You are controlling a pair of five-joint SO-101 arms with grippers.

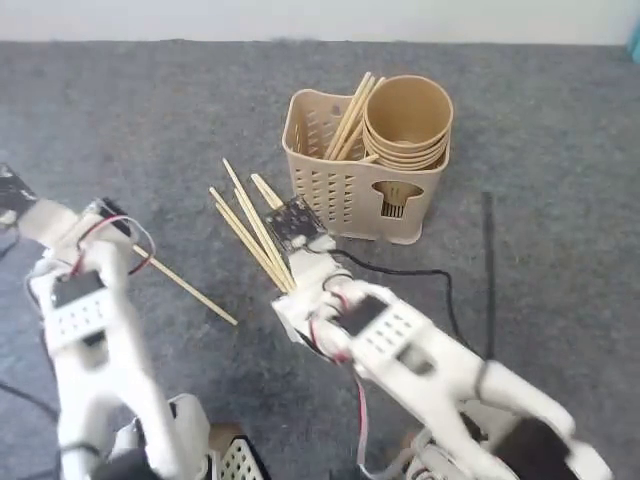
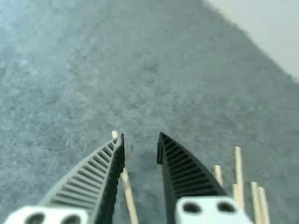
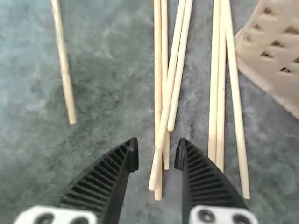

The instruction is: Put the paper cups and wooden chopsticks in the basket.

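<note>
Right pincer (image 3: 156, 149) is partly open, low over the near ends of a crossed clump of chopsticks (image 3: 161, 93), gap about wide enough for two or three. Risk: the jaws close on a crossing point, sticks scissor, one squirts out or rolls. It would also be gripping near the ends, so I'd expect the long free length to droop and pivot on lift

Another three lie just outside one finger and could get dragged or nudged toward the basket (image 3: 275, 56), which is close by

Left pincer (image 2: 141, 140) is narrowly open over the lone chopstick (image 2: 126, 186) at lower left of the high view. That stick sits under one finger rather than centred, so closing may just shove it sideways. The fuzzy grey tabletop (image 1: 150, 120) could snag fingertips if they go too low

Paper cups (image 1: 408, 120) are stacked in the basket already, upper centre-right of the high view, with a few leaning sticks (image 1: 350, 115) beside them. The free slot looks tight, so incoming sticks may hit the rim or the leaners
</note>
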